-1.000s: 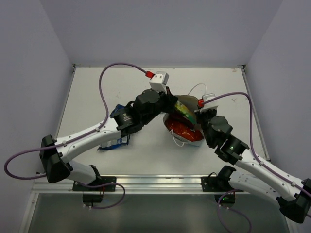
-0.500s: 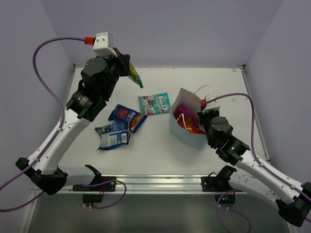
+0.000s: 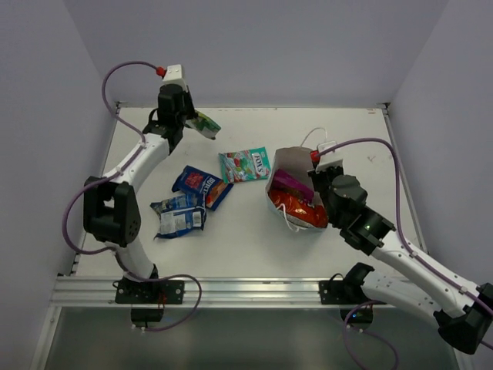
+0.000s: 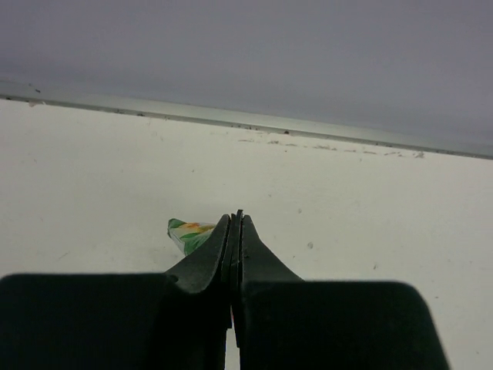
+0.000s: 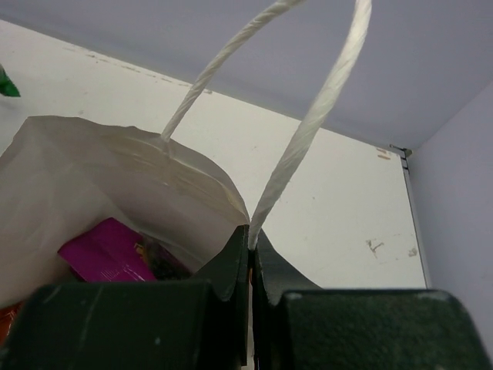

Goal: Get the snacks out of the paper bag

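Observation:
The light blue paper bag (image 3: pixel 286 163) lies tilted at the table's centre right, its white inside open to the top view. A magenta-purple packet (image 3: pixel 291 183) and an orange-red packet (image 3: pixel 299 210) lie inside it. My right gripper (image 3: pixel 316 174) is shut on the bag's rim by a white cord handle (image 5: pixel 308 123); the magenta packet (image 5: pixel 104 253) shows below. My left gripper (image 3: pixel 192 121) is at the back left, shut on the yellow-green packet (image 3: pixel 206 124), whose corner (image 4: pixel 189 233) pokes out well above the table. Teal-white (image 3: pixel 245 164), dark blue-red (image 3: pixel 202 185) and blue-white (image 3: pixel 179 216) packets lie on the table.
The white table (image 3: pixel 362 131) is ringed by a raised metal rim and grey walls. The back rim (image 4: pixel 231 123) runs close ahead of my left gripper. The three loose packets lie left of centre, between the arms.
My left arm has swung from the bag to the back left with the yellow-green packet and come down some, still well above the table. The bag has tipped over more in my right gripper.

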Tool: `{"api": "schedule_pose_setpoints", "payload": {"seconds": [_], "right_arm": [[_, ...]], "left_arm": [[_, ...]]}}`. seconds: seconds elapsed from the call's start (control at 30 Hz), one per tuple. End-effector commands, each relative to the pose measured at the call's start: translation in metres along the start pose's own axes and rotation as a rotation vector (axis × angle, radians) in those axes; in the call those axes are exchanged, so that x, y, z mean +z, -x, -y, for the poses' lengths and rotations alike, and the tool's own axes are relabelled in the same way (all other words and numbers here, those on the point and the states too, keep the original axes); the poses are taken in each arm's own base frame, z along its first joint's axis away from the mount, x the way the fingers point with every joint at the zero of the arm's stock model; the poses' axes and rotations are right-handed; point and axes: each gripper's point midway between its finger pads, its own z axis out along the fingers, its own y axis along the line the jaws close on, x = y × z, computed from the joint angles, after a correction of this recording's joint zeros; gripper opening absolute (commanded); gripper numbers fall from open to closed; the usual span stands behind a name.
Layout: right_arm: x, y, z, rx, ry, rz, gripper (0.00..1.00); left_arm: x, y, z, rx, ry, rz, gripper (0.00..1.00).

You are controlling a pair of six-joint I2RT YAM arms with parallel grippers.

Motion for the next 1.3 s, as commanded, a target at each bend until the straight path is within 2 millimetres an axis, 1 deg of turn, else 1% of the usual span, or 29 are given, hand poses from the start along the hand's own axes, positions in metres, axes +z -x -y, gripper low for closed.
{"api": "schedule_pose_setpoints", "payload": {"seconds": [0.0,0.03,0.07,0.13,0.17,0.23,0.27,0.3,0.37,0.4,0.47,0.5,0.57,0.6,0.63,0.67,0.73,0.77,0.83,0.87,0.93,0.97,1.03,1.07,1.1,1.13,1.17,1.23,1.27], "right_arm": [[0.004,0.053,0.013,0.041,-0.027,0.129,0.0],[0.005,0.054,0.014,0.039,-0.033,0.131,0.0],[0.006,0.056,0.016,0.036,-0.04,0.137,0.0],[0.007,0.062,0.018,0.038,-0.048,0.158,0.0],[0.008,0.063,0.019,0.022,-0.051,0.163,0.0],[0.009,0.07,0.022,0.004,-0.057,0.186,0.0],[0.009,0.072,0.021,0.0,-0.057,0.188,0.0],[0.01,0.076,0.021,-0.003,-0.057,0.194,0.0],[0.011,0.084,0.021,-0.011,-0.048,0.211,0.0],[0.01,0.089,0.021,-0.01,-0.045,0.223,0.0],[0.009,0.099,0.021,-0.02,-0.033,0.261,0.0],[0.008,0.102,0.02,-0.026,-0.025,0.271,0.0],[0.008,0.109,0.017,-0.051,-0.003,0.296,0.0],[0.007,0.11,0.016,-0.058,0.005,0.3,0.0],[0.007,0.11,0.014,-0.07,0.018,0.302,0.0],[0.007,0.111,0.011,-0.077,0.037,0.31,0.0],[0.006,0.108,0.005,-0.096,0.07,0.304,0.0],[0.006,0.107,0.001,-0.101,0.095,0.307,0.0],[0.006,0.102,-0.003,-0.111,0.115,0.3,0.0],[0.006,0.098,-0.006,-0.115,0.127,0.295,0.0],[0.005,0.091,-0.012,-0.128,0.154,0.289,0.0],[0.007,0.083,-0.016,-0.138,0.163,0.275,0.0],[0.007,0.076,-0.021,-0.149,0.183,0.263,0.0],[0.008,0.07,-0.023,-0.154,0.192,0.251,0.0],[0.008,0.067,-0.024,-0.154,0.195,0.247,0.0],[0.008,0.061,-0.026,-0.156,0.203,0.236,0.0],[0.008,0.06,-0.027,-0.156,0.205,0.234,0.0],[0.006,0.057,-0.029,-0.154,0.216,0.229,0.0],[0.006,0.055,-0.028,-0.154,0.214,0.225,0.0]], "left_arm": [[0.019,0.048,0.003,-0.046,-0.053,0.172,0.0],[0.022,0.039,-0.002,-0.052,-0.042,0.154,0.0],[0.025,0.016,-0.008,-0.074,-0.026,0.105,0.07],[0.023,-0.006,-0.02,-0.104,-0.001,0.066,0.24],[0.019,-0.039,-0.032,-0.133,0.031,0.006,0.41],[0.004,-0.052,-0.048,-0.168,0.102,-0.015,0.59],[-0.006,-0.075,-0.055,-0.171,0.123,-0.059,0.74],[-0.02,-0.066,-0.056,-0.182,0.119,-0.042,0.82],[-0.037,-0.074,-0.056,-0.164,0.097,-0.066,0.96],[-0.052,-0.059,-0.044,-0.155,0.031,-0.051,0.99],[-0.07,-0.055,-0.024,-0.096,-0.087,-0.081,1.0],[-0.085,-0.04,-0.014,-0.072,-0.136,-0.054,1.0],[-0.104,-0.03,0.006,0.029,-0.233,-0.051,1.0],[-0.122,-0.016,0.029,0.071,-0.315,-0.012,1.0],[-0.134,-0.017,0.041,0.123,-0.358,-0.018,1.0],[-0.151,-0.019,0.067,0.233,-0.441,-0.003,1.0],[-0.18,-0.007,0.092,0.31,-0.538,0.059,0.99],[-0.198,-0.009,0.115,0.372,-0.641,0.08,0.97],[-0.223,-0.004,0.135,0.417,-0.745,0.128,0.93],[-0.24,-0.006,0.154,0.464,-0.825,0.153,0.91],[-0.255,-0.01,0.17,0.506,-0.884,0.173,0.9],[-0.269,-0.015,0.184,0.542,-0.933,0.184,0.89],[-0.277,-0.025,0.201,0.587,-0.982,0.171,0.88],[-0.288,-0.035,0.212,0.618,-1.019,0.16,0.88],[-0.29,-0.045,0.22,0.634,-1.04,0.137,0.87],[-0.295,-0.047,0.225,0.651,-1.055,0.133,0.85],[-0.305,-0.057,0.238,0.671,-1.084,0.119,0.84],[-0.316,-0.06,0.249,0.702,-1.109,0.126,0.82],[-0.323,-0.068,0.256,0.722,-1.125,0.122,0.81]]}}
